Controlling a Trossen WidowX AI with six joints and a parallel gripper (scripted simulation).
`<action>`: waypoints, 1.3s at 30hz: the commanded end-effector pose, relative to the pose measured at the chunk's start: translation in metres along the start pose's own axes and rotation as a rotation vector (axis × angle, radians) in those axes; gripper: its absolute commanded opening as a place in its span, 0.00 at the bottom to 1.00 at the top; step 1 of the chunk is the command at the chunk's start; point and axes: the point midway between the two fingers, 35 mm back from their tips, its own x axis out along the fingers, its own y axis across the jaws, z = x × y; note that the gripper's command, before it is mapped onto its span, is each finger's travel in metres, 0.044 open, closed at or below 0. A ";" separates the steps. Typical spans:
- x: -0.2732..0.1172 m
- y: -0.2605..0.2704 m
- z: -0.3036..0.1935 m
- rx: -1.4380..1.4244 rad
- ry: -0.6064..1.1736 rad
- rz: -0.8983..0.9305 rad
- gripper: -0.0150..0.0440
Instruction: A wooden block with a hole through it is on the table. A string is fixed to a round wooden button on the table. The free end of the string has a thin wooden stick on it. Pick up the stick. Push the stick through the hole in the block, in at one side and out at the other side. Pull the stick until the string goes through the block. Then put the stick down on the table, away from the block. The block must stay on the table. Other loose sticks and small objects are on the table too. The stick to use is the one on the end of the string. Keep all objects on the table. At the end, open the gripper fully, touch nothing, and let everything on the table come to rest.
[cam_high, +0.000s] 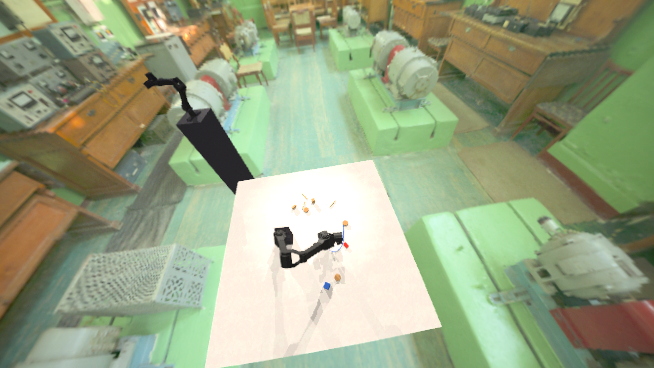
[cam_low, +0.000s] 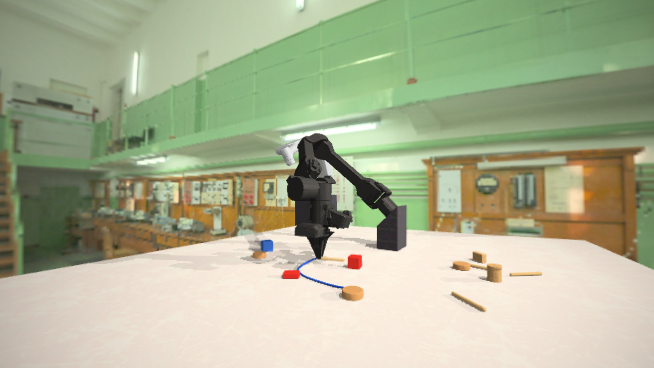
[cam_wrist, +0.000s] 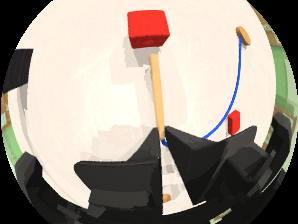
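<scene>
We hold our pincer (cam_low: 319, 256) (cam_wrist: 160, 131) low over the table (cam_low: 200, 320) (cam_wrist: 100, 90) (cam_high: 280, 320), its fingers pointing down and nearly together, clamped on something slim. Above the table, our arm (cam_high: 314, 248) (cam_low: 345, 167) rises slantwise from its foot, bends at a high elbow, then drops steeply through the wrist.
</scene>
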 end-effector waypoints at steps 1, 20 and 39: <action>0.001 0.002 0.006 0.002 0.006 0.005 0.25; 0.002 0.002 0.022 0.002 0.008 0.005 0.25; 0.002 0.002 0.048 0.002 0.008 0.005 0.25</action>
